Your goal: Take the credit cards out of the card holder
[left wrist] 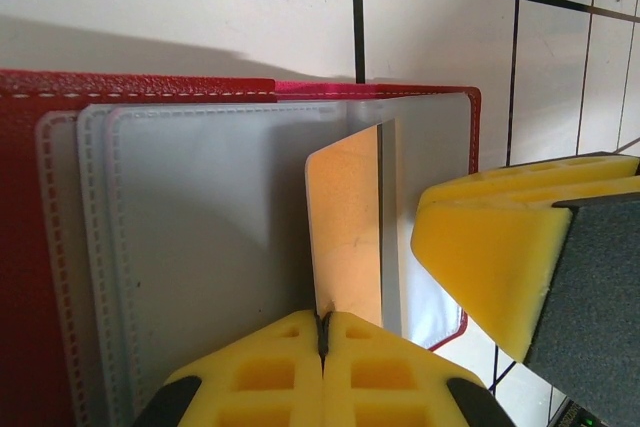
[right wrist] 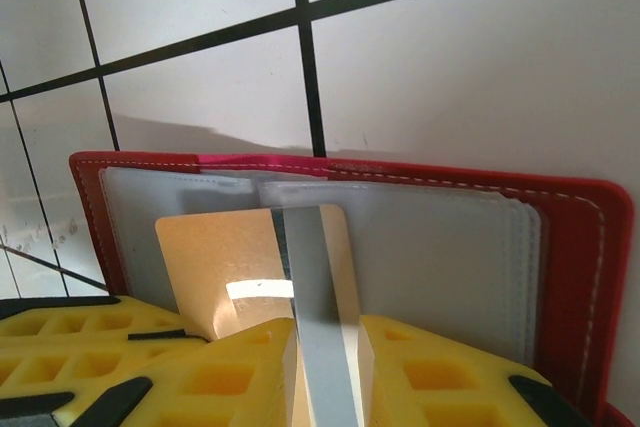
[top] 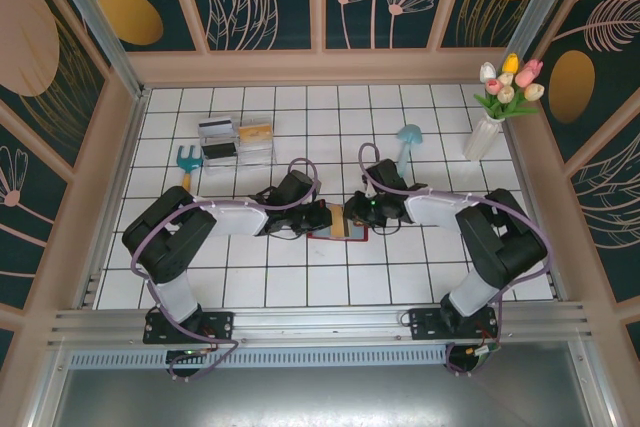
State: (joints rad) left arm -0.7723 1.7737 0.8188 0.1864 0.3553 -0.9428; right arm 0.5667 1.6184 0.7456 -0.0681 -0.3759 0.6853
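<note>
Seen from above, the light is bright and even. The white table (top: 300, 282) glows, and my arms (top: 180, 237) throw only soft, short shadows. Straight lines lean outward toward the edges of that view.

From my left wrist, the holder (left wrist: 30, 247) casts a broad grey shadow on the table beyond it. My left fingers (left wrist: 400, 367) sit close to the lens and look slightly soft.

From my right wrist, a white patch of glare lies across the card (right wrist: 240, 257), whose orange face is washed of detail. The same kind of shadow edges the holder. My right fingers (right wrist: 450, 367) blur toward the bottom of the view.
</note>
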